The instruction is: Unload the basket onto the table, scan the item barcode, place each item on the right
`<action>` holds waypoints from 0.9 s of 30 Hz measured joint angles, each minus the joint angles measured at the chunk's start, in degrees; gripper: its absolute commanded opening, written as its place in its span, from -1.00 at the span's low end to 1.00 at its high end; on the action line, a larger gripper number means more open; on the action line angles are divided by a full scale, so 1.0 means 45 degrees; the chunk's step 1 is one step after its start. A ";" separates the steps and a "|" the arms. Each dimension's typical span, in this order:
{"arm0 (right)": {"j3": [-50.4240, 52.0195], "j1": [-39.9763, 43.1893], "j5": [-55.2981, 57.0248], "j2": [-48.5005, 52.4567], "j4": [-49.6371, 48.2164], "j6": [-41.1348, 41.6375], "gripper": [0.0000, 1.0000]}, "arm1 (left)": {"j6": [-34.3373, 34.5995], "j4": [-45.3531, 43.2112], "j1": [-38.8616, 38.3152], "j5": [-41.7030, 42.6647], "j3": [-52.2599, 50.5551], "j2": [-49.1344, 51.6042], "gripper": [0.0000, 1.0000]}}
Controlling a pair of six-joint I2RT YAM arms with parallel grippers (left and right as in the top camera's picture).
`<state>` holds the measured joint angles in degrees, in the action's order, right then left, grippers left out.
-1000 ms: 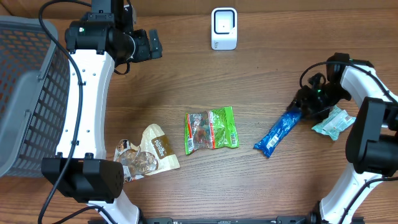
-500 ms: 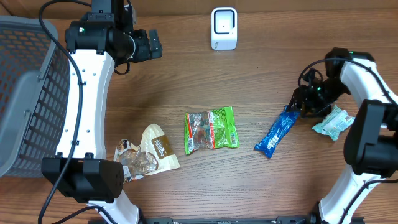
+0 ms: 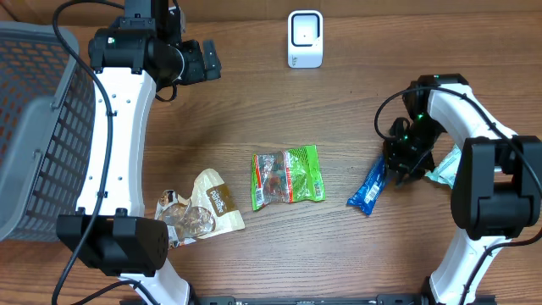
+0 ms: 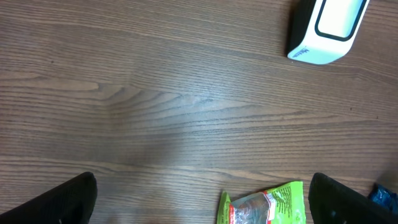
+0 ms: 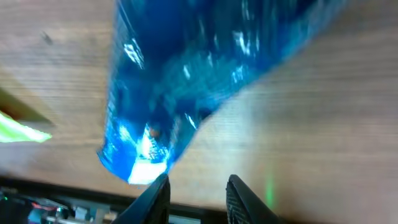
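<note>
One worry: our right pincer stands partly open at the upper end of the blue packet on the table; we cannot tell whether it grips. A thin hold could slip before the scanner. Our left pincer gapes empty.

Overhead: straight down on whole table, far off. L wrist: down at tabletop, nearer; scanner at 1 o'clock, green packet at 6, both shared w/ overhead. R wrist: v. close, blurred, blue packet filling 12 o'clock; also shared w/ overhead.
</note>
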<state>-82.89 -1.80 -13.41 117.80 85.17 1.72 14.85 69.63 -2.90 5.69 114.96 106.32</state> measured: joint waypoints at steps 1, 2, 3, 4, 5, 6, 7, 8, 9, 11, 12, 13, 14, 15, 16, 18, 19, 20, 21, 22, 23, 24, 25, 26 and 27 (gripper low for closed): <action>0.0068 -0.0039 0.0078 -0.0005 0.0092 -0.0005 -0.37 | 0.0000 0.0000 0.0000 0.0000 0.0000 0.0000 1.00; 0.0180 -0.0102 0.0092 -0.0019 0.0136 -0.0005 -0.37 | 0.0000 0.0000 0.0000 0.0000 0.0000 0.0000 1.00; 0.0384 -0.0223 0.0165 -0.0029 0.0194 -0.0005 -0.37 | 0.0000 0.0000 0.0000 0.0000 0.0000 0.0000 1.00; 0.0602 -0.0359 0.0185 -0.0044 0.0189 -0.0005 -0.37 | 0.0000 0.0000 0.0000 0.0000 0.0000 0.0000 1.00; 0.0874 -0.0554 0.0189 -0.0049 0.0165 -0.0005 -0.37 | 0.0000 0.0000 0.0000 0.0000 0.0000 0.0000 1.00; 0.1069 -0.0719 0.0189 -0.0049 0.0117 -0.0005 -0.37 | 0.0000 0.0000 0.0000 0.0000 0.0000 0.0000 1.00; 0.1413 -0.1015 0.0160 -0.0049 -0.0126 -0.0005 -0.37 | 0.0000 0.0000 0.0000 0.0005 0.0000 0.0000 0.99; 0.1569 -0.1190 0.0160 -0.0049 -0.0209 0.0000 -0.38 | 0.0000 0.0000 0.0000 0.0000 0.0000 0.0000 1.00; 0.1724 -0.1418 0.0160 -0.0049 -0.0364 0.0034 -0.37 | 0.0000 0.0000 0.0000 0.0000 0.0000 0.0000 1.00; 0.1860 -0.1792 0.0160 -0.0092 -0.0597 0.0214 -0.37 | 0.0000 0.0000 0.0000 0.0000 0.0000 0.0000 1.00; 0.1870 -0.1982 0.0155 -0.0107 -0.0763 0.0311 -0.37 | 0.0000 0.0000 0.0000 0.0000 0.0000 0.0000 1.00; 0.1875 -0.2118 0.0151 -0.0121 -0.0899 0.0393 -0.37 | 0.0000 0.0000 0.0000 0.0000 0.0000 0.0000 1.00; 0.1875 -0.2254 0.0136 -0.0141 -0.1175 0.0602 -0.38 | 0.0000 0.0000 0.0000 0.0000 0.0000 0.0000 1.00; 0.1875 -0.2385 0.0102 -0.0151 -0.1559 0.0806 -0.38 | 0.0000 0.0000 0.0000 0.0000 0.0000 0.0000 1.00; 0.1875 -0.2458 0.0073 -0.0165 -0.1938 0.1015 -0.38 | 0.0000 0.0000 0.0000 0.0000 0.0000 0.0000 1.00; 0.1880 -0.2521 0.0024 -0.0189 -0.2924 0.1486 -0.38 | 0.0000 0.0000 0.0000 0.0000 0.0000 0.0000 0.99; 0.1875 -0.2521 0.0010 -0.0194 -0.3371 0.1753 -0.38 | 0.0000 0.0000 0.0000 0.0000 0.0000 0.0000 1.00; 0.1880 -0.2516 -0.0083 -0.0291 -0.3759 0.2074 -0.38 | 0.0000 -0.0005 0.0000 0.0000 0.0000 0.0000 1.00; 0.1889 -0.2516 -0.0141 -0.0389 -0.4211 0.2375 -0.38 | 0.0000 0.0005 0.0000 0.0000 0.0000 0.0000 1.00; 0.1889 -0.2516 -0.0185 -0.0534 -0.4920 0.2676 -0.38 | 0.0000 0.0000 0.0000 -0.0005 0.0000 0.0000 1.00; 0.1885 -0.2516 -0.0228 -0.0622 -0.5493 0.2953 -0.39 | 0.0000 0.0000 0.0000 0.0000 0.0000 0.0000 1.00; 0.1870 -0.2511 -0.0257 -0.0661 -0.5935 0.3181 -0.39 | 0.0000 0.0000 0.0000 0.0000 0.0000 0.0000 1.00; 0.1831 -0.2511 -0.0277 -0.0665 -0.6217 0.3429 -0.39 | 0.0000 0.0000 0.0000 0.0000 0.0000 0.0000 1.00; 0.1802 -0.2492 -0.0287 -0.0665 -0.6300 0.3594 -0.38 | 0.0000 0.0000 0.0000 0.0000 0.0000 0.0000 0.99; 0.1778 -0.2477 -0.0282 -0.0665 -0.6251 0.3633 -0.38 | 0.0000 0.0000 0.0000 0.0000 0.0000 0.0000 1.00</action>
<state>-74.89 -12.95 -14.68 114.80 57.04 18.06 14.85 69.63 -2.90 5.69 114.96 106.32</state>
